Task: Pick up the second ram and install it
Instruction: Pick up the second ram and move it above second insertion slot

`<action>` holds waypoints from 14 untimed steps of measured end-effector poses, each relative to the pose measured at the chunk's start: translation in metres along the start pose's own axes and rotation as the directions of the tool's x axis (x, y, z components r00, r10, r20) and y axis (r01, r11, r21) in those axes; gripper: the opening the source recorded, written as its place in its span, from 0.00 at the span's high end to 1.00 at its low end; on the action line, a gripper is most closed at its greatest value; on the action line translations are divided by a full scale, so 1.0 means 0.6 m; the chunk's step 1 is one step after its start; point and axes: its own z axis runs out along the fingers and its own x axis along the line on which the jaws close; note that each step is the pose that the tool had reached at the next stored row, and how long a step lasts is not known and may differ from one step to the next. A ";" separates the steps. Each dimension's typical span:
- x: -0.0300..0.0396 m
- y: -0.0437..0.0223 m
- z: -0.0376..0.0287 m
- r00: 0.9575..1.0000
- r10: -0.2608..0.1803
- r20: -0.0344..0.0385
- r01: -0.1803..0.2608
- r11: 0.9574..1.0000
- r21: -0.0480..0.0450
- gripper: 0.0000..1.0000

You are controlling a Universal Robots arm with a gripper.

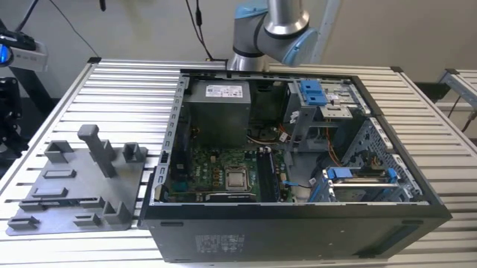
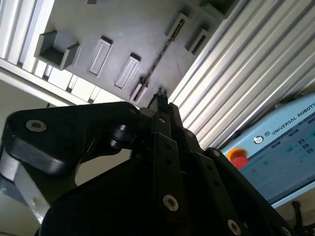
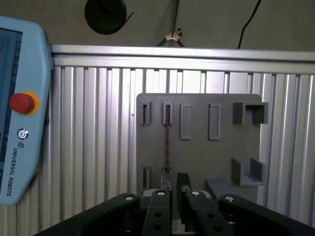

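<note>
Exterior view: the grey holder plate (image 1: 82, 187) lies beside the open computer case (image 1: 298, 234).

Second wrist view: the second ram (image 2: 157, 56) stands on edge in the plate. The gripper (image 2: 160, 96) hangs above it, empty.

First wrist view: the jaws are slightly parted. I judge this the pick-up approach; the grasp needs them square across the thin edge.

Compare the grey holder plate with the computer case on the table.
The holder plate is light grey, flat and low; the computer case is black, tall and boxy. The plate carries upright blocks; the case lies open, showing its motherboard. Both rest on the slatted table.
</note>
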 end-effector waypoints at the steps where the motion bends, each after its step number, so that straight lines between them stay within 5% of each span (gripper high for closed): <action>1: 0.000 0.000 0.000 1.000 0.000 0.000 0.000 1.000 0.000 0.76; 7: 0.000 0.000 0.000 1.000 0.000 0.001 0.000 1.000 0.000 0.52; 14: 0.000 0.000 0.000 1.000 0.000 0.003 0.000 1.000 0.000 0.52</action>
